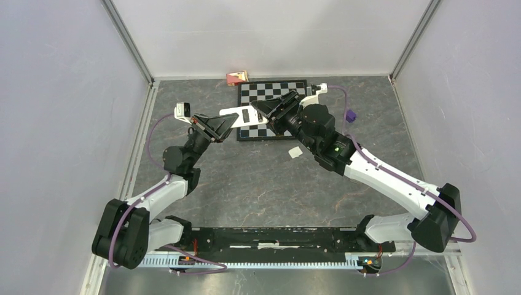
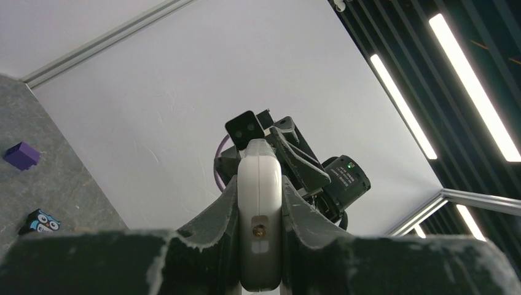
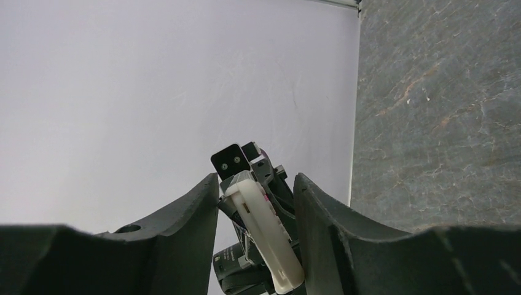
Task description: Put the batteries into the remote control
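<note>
Over the grey surface (image 1: 264,184) at twelve o'clock we see the left end effector (image 2: 260,187) clamped on the remote control (image 2: 260,246), the right end effector (image 3: 257,184) apart around it

No legible text, brand or number anywhere. Red box (image 1: 236,77) at 11 o'clock of the checkerboard (image 1: 270,92) is too small to read, and the owl card (image 2: 39,221) on the desk shows a picture only.
</note>
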### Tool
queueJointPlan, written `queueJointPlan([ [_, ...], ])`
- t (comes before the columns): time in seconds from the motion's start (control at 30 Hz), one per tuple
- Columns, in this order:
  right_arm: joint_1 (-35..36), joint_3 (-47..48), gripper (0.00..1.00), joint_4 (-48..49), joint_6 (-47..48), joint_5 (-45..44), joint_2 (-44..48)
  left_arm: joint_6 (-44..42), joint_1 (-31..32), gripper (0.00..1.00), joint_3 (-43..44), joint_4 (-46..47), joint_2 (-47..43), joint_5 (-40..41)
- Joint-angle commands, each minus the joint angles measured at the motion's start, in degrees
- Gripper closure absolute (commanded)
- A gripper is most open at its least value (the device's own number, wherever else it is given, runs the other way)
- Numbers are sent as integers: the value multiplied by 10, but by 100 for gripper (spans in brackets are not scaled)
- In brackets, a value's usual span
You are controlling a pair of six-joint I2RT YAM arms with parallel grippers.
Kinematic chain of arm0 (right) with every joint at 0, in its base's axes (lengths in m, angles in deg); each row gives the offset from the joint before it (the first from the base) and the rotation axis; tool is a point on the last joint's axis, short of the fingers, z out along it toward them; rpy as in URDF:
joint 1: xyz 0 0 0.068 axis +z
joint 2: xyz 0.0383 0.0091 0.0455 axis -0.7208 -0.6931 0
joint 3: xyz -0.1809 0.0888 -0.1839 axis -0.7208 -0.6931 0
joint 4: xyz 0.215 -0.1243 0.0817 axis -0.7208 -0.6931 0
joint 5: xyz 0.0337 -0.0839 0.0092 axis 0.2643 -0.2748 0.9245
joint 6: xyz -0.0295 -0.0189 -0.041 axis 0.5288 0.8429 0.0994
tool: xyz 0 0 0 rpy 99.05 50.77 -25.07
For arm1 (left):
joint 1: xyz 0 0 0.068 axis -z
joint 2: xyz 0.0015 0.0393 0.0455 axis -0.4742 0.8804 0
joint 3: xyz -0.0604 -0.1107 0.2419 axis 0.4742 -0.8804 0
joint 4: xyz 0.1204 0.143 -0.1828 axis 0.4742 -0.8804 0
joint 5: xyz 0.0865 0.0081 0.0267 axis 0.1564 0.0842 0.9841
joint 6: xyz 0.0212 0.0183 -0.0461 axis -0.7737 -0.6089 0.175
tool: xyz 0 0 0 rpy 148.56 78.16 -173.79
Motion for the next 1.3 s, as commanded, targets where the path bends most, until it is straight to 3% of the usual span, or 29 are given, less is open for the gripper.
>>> queueJointPlan([
  [0.0,-2,-4,50,49,-16,16,0,-13,0,98,1,46,-3,-16],
  [0.17,-2,-15,60,69,-20,18,6,-5,1,98,7,26,-13,-3],
  [0.63,-3,-43,73,126,11,39,4,15,1,98,36,-95,-57,30],
  [0.67,-4,-42,70,127,20,40,5,20,1,98,36,-102,-59,33],
  [0.8,-18,-37,25,134,57,51,8,23,0,98,33,-112,-64,36],
  [0.9,-29,-52,15,164,79,56,20,20,1,98,29,-118,-69,38],
  [1.0,-36,-63,19,168,85,62,28,20,1,98,28,-118,-70,40],
  [1.2,-40,-80,49,169,97,75,32,20,1,98,32,-120,-65,39],
  [1.27,-44,-77,52,171,105,88,27,20,1,98,33,-117,-63,38],
])
